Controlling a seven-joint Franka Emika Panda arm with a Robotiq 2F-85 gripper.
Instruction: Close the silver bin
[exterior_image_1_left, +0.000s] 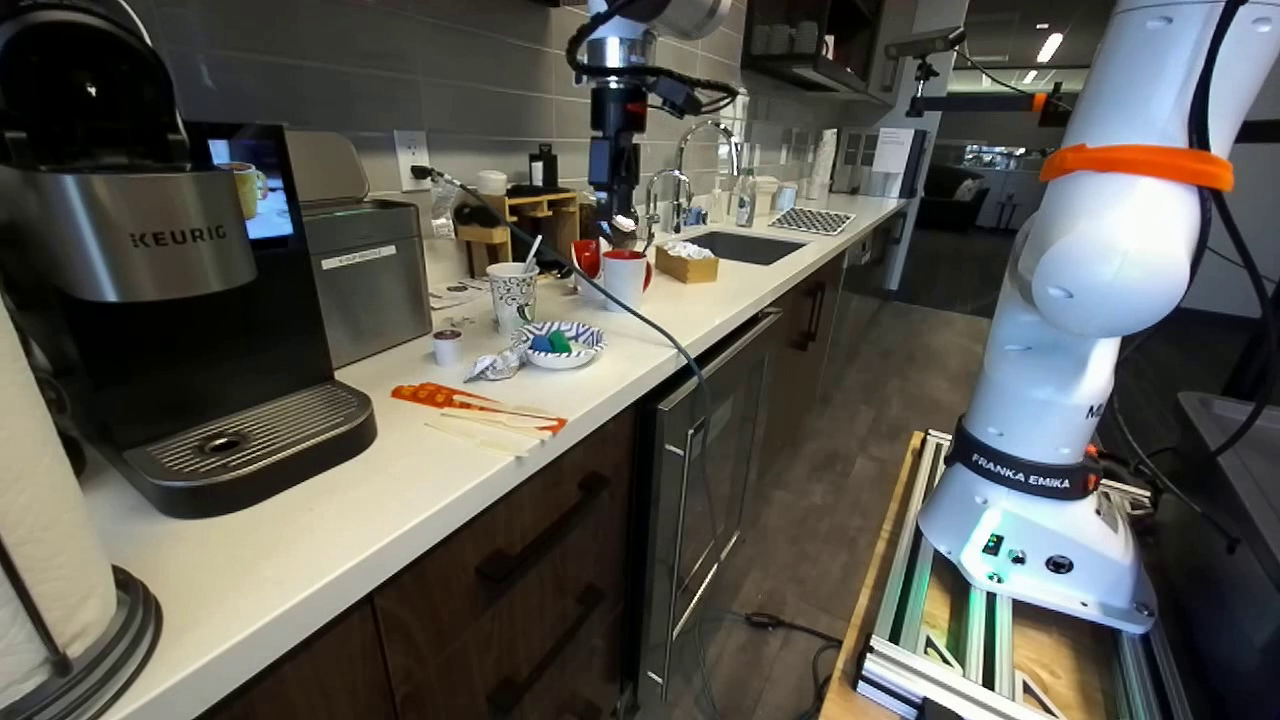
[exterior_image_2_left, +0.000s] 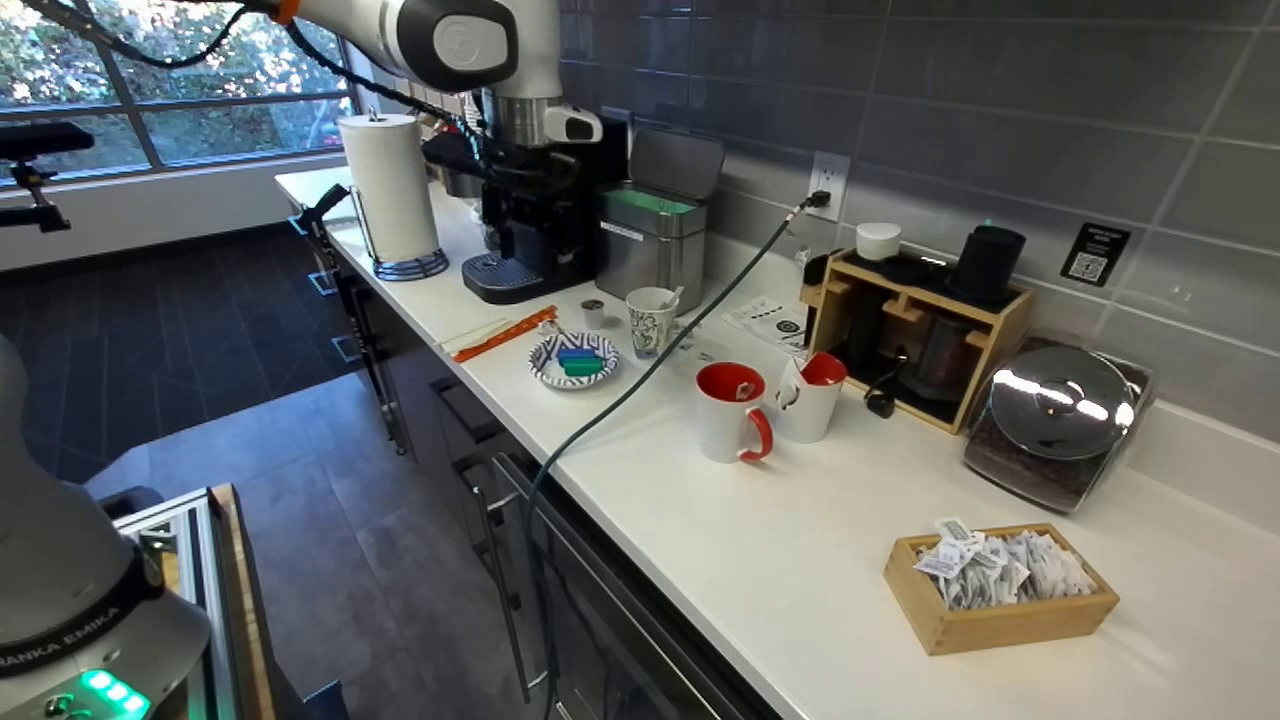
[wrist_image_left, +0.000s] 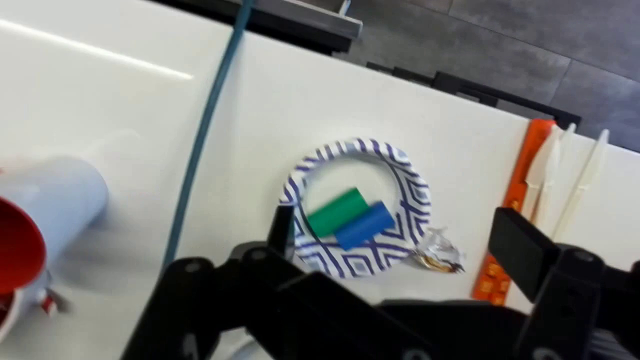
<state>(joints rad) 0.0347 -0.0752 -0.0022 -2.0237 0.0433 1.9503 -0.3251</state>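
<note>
Above the tabletop (wrist_image_left: 280, 100), near the patterned bowl (wrist_image_left: 416, 192), the fingers (wrist_image_left: 525, 252) point down, spread wide and gripping nothing. From them the silver bin (exterior_image_2_left: 640, 265) lies toward the backsplash (exterior_image_2_left: 1000, 130) and toward the coffee machine (exterior_image_1_left: 180, 290), outside the wrist view; whether its rim sits above or below the fingertips is hard to tell. Its body is upright, and its lid (exterior_image_2_left: 680, 160) stands raised on the edge farther from the fingers, running along the backsplash. The coming move probably turns on that: the fingers would have to reach the lid's upper edge, get to its backsplash side and swing it forward and down. Room behind the lid looks tight, so a narrower grip may serve better. Past the bin, the coffee machine crowds the way; the fingers' own side is freer, though a paper cup (exterior_image_2_left: 648, 328) stands low before the bin. The cable (wrist_image_left: 201, 135) slants along the fingers' other side, up to an outlet (exterior_image_2_left: 838, 170) near the bin, and could snag.
</note>
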